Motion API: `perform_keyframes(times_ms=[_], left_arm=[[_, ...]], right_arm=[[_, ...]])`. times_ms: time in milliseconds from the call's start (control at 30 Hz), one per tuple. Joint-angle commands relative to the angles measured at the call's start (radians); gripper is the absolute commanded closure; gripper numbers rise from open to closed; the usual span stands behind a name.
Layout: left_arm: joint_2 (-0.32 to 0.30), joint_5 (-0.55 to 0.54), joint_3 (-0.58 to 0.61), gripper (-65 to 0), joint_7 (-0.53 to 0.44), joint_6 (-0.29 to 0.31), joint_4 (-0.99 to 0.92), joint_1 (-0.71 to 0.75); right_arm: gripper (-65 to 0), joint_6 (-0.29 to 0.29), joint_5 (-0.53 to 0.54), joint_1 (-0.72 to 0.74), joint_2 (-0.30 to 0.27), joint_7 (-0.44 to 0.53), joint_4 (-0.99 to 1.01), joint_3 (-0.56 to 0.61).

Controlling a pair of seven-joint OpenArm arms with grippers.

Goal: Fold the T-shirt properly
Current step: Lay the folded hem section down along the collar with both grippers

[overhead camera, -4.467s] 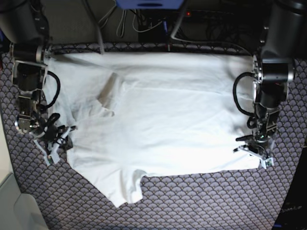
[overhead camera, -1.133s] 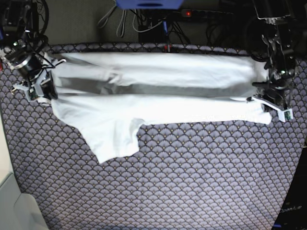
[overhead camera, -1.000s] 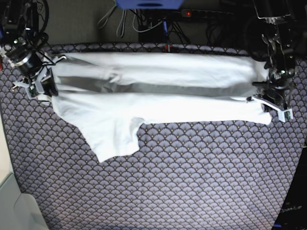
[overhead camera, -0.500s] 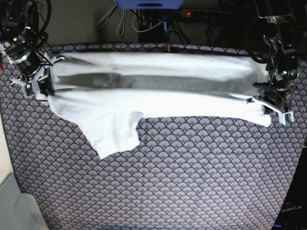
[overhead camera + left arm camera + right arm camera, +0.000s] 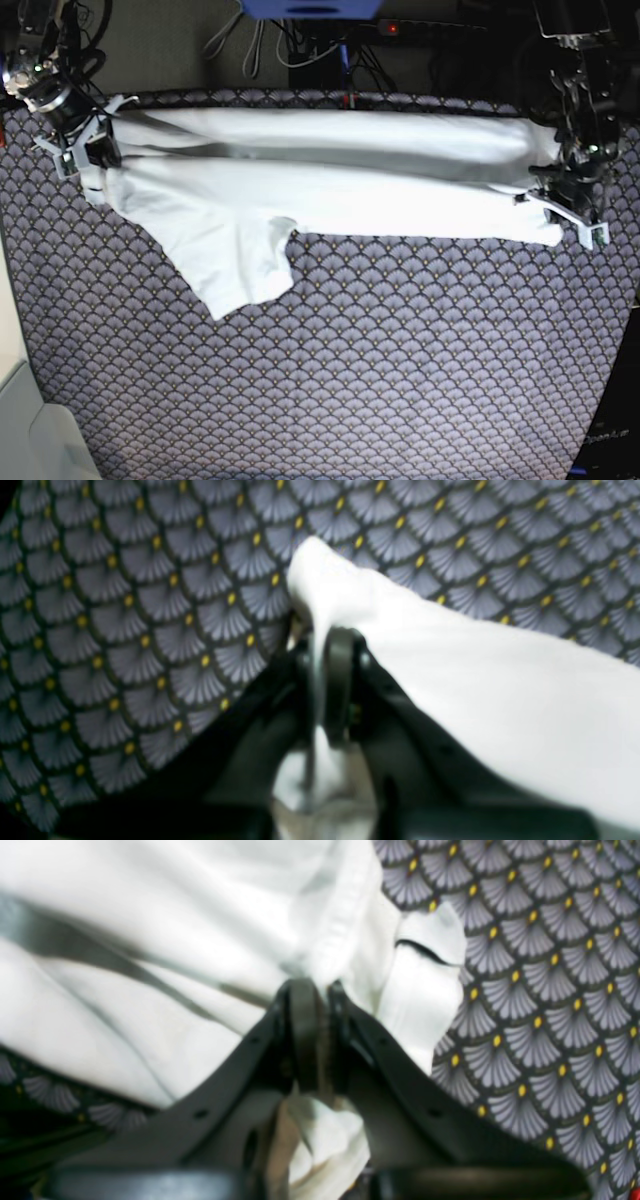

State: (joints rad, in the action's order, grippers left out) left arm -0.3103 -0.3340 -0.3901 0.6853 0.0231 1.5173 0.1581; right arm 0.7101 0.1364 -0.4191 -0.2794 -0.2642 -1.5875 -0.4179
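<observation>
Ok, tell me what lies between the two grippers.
Base view: only the T-shirt, stretched from the right gripper to the left gripper, both shut on it.

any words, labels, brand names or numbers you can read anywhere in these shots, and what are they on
None can be read.
T-shirt: plain white, no print or tag text visible.
Patterned cloth: only a repeating scallop design with yellow dots, no lettering.
Left gripper and right gripper: black parts with no visible markings.
Blue object at the top edge of the base view: cut off, no text shows.
</observation>
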Motion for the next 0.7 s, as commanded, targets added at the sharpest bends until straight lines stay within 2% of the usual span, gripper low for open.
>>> perform_keyframes(times_ms=[0,433,533,600,667], left_arm=[[-0.019,0.009,-0.005,-0.5,-0.023,-0.010,0.001,-0.005],[-0.014,0.013,0.001,-0.5,-0.020,-0.010,-0.019,0.014],[-0.014,0.009,0.001,-0.5,0.021,-0.010,-0.019,0.014],[-0.014,0.008,-0.004,-0.5,0.066,-0.010,-0.019,0.005],[-0.014,0.008,-0.005,-0.5,0.092,-0.010,-0.019,0.005]], right_arm=[[0.0,-0.012,0.002,-0.001,-0.016,0.016,-0.011,-0.016],[0.0,-0.012,-0.001,-0.017,-0.019,0.015,-0.007,-0.009],[0.0,-0.012,-0.001,-0.019,-0.021,0.009,-0.007,-0.009],[-1.7,-0.012,-0.001,-0.019,-0.021,0.009,-0.007,-0.012],[-6.5,-0.012,-0.001,-0.021,-0.022,0.007,-0.007,-0.012]])
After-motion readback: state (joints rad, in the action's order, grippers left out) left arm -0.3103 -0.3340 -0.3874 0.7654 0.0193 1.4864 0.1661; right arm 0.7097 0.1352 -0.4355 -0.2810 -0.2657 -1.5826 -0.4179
